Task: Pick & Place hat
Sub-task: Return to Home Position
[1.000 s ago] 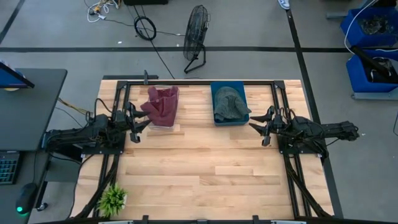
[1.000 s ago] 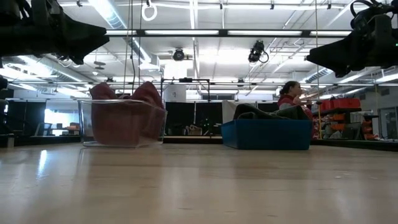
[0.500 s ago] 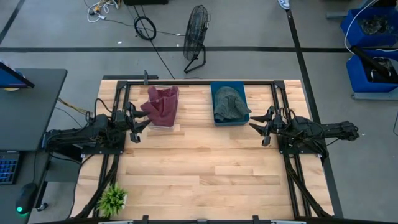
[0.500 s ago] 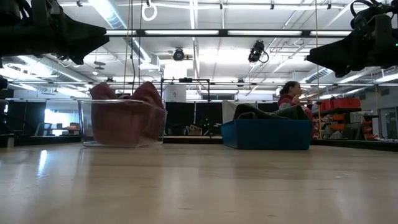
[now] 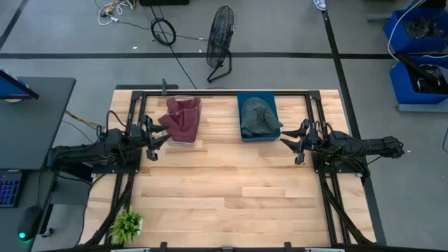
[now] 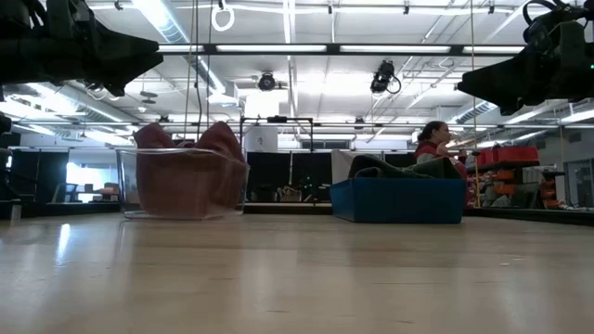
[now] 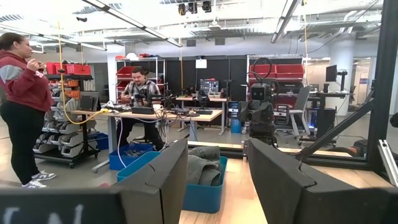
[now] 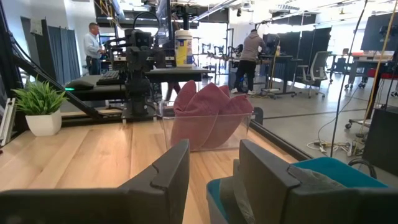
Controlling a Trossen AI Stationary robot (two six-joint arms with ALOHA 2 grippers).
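Observation:
A dark red hat (image 5: pixel 183 117) sits bunched in a clear plastic bin (image 6: pixel 182 182) at the table's far left; its top sticks up over the rim. A grey-green hat (image 5: pixel 258 117) lies in a blue bin (image 5: pixel 258 134) at the far middle, also in the low view (image 6: pixel 399 199). My left gripper (image 5: pixel 155 138) hovers open above the table just left of the clear bin. My right gripper (image 5: pixel 291 148) hovers open to the right of the blue bin. In the wrist views each gripper's fingers (image 7: pixel 214 180) (image 8: pixel 211 177) stand apart, holding nothing.
A small potted plant (image 5: pixel 127 224) stands at the near left corner of the table. The black frame rails (image 5: pixel 224 92) run along the far and side edges. Bare wood lies between the arms and toward the near edge. People stand in the room beyond.

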